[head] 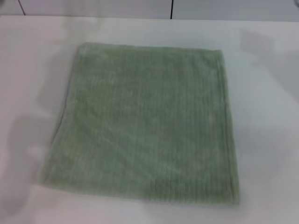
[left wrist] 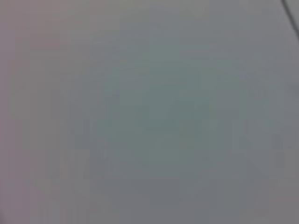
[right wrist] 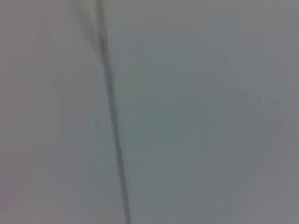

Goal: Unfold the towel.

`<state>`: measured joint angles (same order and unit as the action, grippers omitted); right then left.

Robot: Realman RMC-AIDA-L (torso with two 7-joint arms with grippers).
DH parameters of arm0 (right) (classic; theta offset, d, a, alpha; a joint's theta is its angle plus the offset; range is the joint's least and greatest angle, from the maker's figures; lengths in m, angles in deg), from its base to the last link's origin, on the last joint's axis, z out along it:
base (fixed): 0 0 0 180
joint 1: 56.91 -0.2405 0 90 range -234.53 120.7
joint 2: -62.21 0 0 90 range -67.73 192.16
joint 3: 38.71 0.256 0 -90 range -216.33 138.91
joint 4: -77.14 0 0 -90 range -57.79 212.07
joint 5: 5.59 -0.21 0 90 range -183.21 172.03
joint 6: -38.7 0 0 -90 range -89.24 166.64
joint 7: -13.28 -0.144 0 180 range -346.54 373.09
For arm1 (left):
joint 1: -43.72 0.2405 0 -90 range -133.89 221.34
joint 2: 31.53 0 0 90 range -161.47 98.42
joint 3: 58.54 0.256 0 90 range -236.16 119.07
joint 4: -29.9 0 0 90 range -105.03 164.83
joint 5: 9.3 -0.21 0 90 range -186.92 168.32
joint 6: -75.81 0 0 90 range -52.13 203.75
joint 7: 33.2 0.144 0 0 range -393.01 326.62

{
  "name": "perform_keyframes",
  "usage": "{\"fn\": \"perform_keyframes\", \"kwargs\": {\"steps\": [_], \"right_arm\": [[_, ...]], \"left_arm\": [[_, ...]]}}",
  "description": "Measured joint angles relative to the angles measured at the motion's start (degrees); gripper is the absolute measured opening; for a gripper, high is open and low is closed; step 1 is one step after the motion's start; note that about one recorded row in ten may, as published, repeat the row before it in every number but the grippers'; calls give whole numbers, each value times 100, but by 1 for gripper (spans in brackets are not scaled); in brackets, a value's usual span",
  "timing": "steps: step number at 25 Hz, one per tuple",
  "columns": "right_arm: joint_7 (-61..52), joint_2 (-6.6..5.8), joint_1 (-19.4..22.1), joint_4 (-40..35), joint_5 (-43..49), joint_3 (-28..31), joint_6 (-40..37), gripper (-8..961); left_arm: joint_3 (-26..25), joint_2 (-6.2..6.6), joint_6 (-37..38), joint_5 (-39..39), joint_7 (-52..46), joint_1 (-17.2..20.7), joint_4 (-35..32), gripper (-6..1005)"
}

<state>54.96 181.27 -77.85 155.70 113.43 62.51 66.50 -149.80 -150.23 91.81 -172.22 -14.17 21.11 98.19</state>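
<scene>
Towel (head: 147, 123) lies flat mid-table (head: 266, 93), roughly square, possibly folded double. Soft, light, limp terry; should drape when lifted. Best hold: pinch a near corner's top layer. Neither gripper in view; jaw state unknown.

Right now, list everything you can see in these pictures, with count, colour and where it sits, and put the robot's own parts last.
pale sage-green ribbed terry towel: one, pale green, lying flat in a rough square on the middle of the table, nothing touching it.
white table: one, white, under the towel and bare around it.
dark seam lines: two, dark, running up the pale surface beyond the table's far edge.
left pincer: not in any view; its wrist view shows only a plain grey surface.
right pincer: not in any view; its wrist view shows a grey surface crossed by a dark line.
</scene>
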Motion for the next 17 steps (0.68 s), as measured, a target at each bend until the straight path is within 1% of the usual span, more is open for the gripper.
{"fn": "perform_keyframes", "kwargs": {"steps": [1, 3, 4, 6, 7, 8, 10, 11, 12, 13, 15, 17], "right_arm": [[532, 9, 247, 57, -655, -83, -319, -1], [1861, 22, 702, 85, -2072, -313, -799, -1], [2652, 29, 924, 51, -2887, -418, -944, -1], [4206, 42, 1255, -79, -4363, -542, -1009, -1], [5120, 48, 1410, -196, -5211, -598, -910, -1], [5956, 51, 1501, -324, -5862, -631, -761, -1], [7759, 66, 1671, -762, -7381, -712, -134, -1], [8559, 68, 1694, -1084, -8122, -772, 337, -1], [9485, 71, 1702, -1492, -8850, -863, 857, -1], [10209, 72, 1672, -1892, -9507, -957, 1349, -1], [11656, 71, 1519, -2835, -10662, -1071, 2383, -1], [12376, 73, 1326, -3576, -11227, -1009, 2855, -1]], "left_arm": [[11, 2, 314, 49, -34, 56, -69, 701], [74, 35, 1999, 351, -403, 393, -702, 749], [99, 29, 2219, 364, -475, 433, -869, 772], [222, 22, 3017, 378, -729, 530, -1553, 806], [283, 21, 3355, 381, -850, 547, -1848, 816], [350, 18, 3706, 380, -1004, 562, -2201, 826], [350, 18, 3706, 380, -1004, 562, -2201, 845], [388, 13, 3915, 381, -1127, 571, -2441, 855], [458, -2, 4291, 391, -1419, 544, -3142, 854], [464, -2, 4320, 388, -1444, 525, -3234, 853], [475, -1, 4412, 388, -1497, 494, -3527, 851], [476, -1, 4452, 390, -1500, 492, -3616, 850]]}}
